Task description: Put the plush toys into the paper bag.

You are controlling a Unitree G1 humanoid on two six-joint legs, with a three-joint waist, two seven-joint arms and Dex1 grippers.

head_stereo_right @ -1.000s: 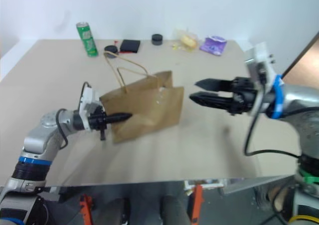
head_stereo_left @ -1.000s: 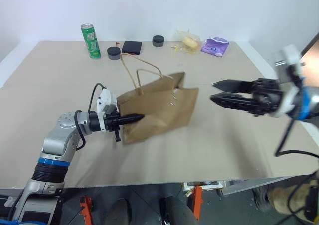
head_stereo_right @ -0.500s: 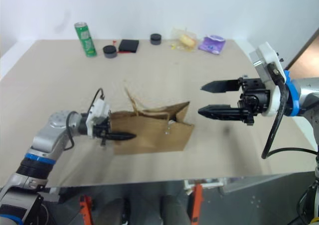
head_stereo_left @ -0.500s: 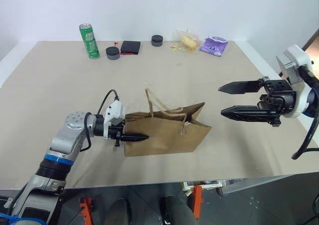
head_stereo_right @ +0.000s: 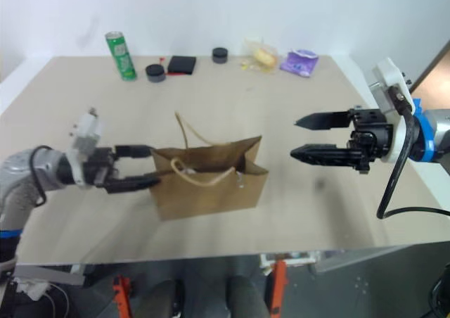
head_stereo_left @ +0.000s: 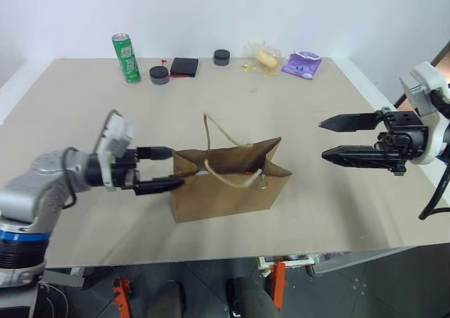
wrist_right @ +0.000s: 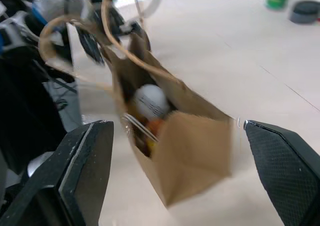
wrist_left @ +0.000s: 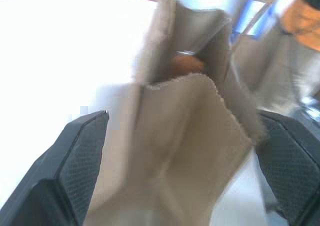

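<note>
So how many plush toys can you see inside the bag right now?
1 for sure: the egg-shaped toy, white above yellow, inside the paper bag. Something brownish shows beside it, possibly the second toy, mostly hidden.

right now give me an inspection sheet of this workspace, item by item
surface: tan table, paper bag standing near the front edge.
job's things: brown paper bag upright, mouth open, twine handles loose; inside it a white rounded toy and something orange-brown beneath, not clear enough to tell more.
clutter: along the far edge, green can, two dark round lids, black flat item, clear packet of yellow items, purple pouch.
grippers: left gripper open at the bag's end; right gripper open, apart from the bag.
cables: black cable at the right arm.
surroundings: white wall behind; orange clamps under the table.
</note>
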